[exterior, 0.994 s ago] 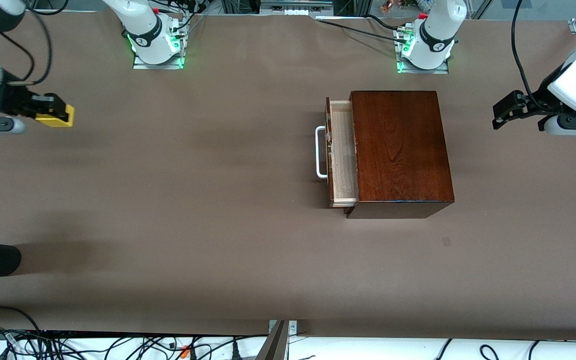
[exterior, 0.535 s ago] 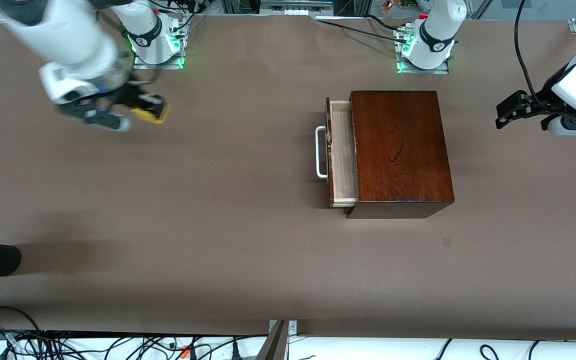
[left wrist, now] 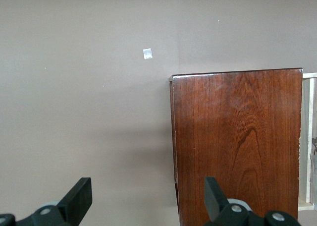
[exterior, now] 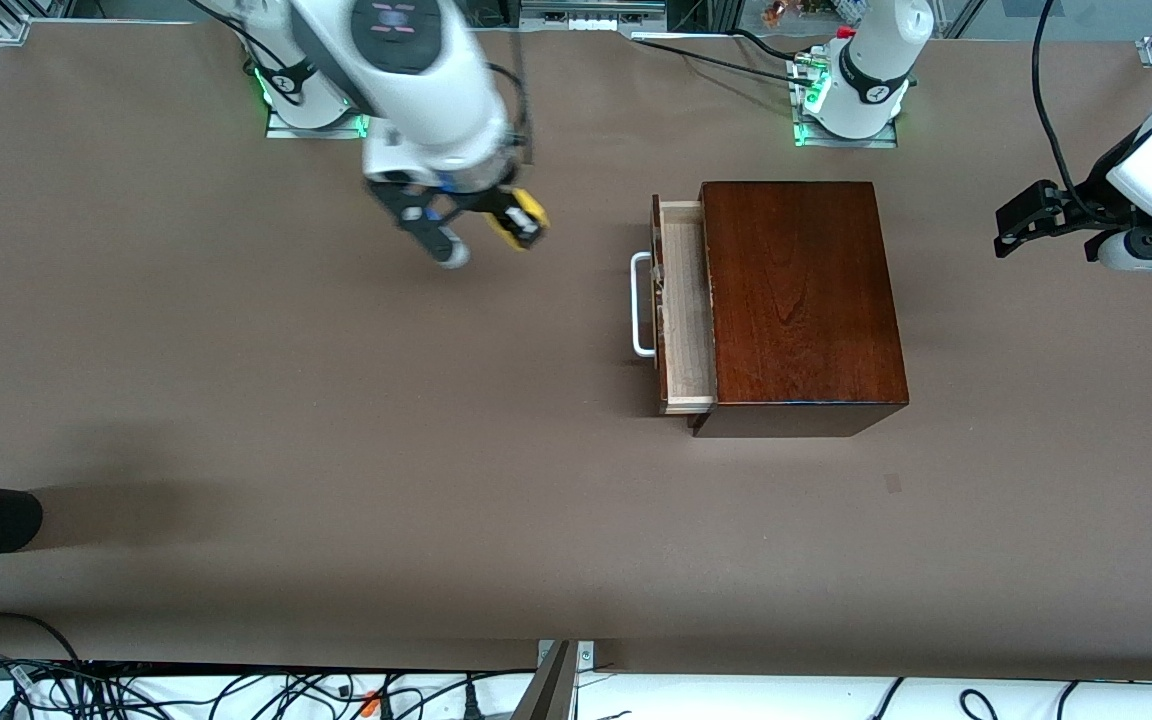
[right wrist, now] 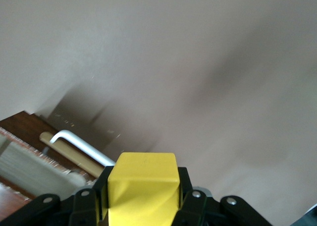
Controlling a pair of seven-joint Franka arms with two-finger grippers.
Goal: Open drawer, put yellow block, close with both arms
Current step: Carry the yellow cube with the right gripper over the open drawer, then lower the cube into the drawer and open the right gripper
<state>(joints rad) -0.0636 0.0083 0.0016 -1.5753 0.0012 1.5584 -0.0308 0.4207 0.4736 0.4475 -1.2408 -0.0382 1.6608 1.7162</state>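
We start at the right end effector [exterior: 496, 222], which is clenched on the yellow block [exterior: 519, 219]; in the right wrist view the block [right wrist: 142, 186] sits squarely between the black fingers [right wrist: 185, 189], its top face clear. The end effector hangs in the air over bare counter [exterior: 336, 400], between the right arm's base and the wooden box [exterior: 801, 300].

From there the drawer [exterior: 684, 305] lies toward the left arm's end of the counter, and somewhat nearer the front camera than the spot the block hangs over. It is pulled only partly out, so what we have to aim at is a narrow strip of pale wood between the dark front with its white handle [exterior: 642, 305] and the box's edge. That strip's long axis runs from the robots' bases toward the front camera, across our line of approach. We judge the coming move as a carry over the handle and a drop into that strip, and the tolerance is tightest along the approach direction: too short lands on the handle, too long on the box's lid.

The right arm is the nearer one to the opening and it carries the load. The left end effector [exterior: 1021, 220] waits over the counter at its own end past the box, fingers [left wrist: 79, 206] released wide and grasping nothing.
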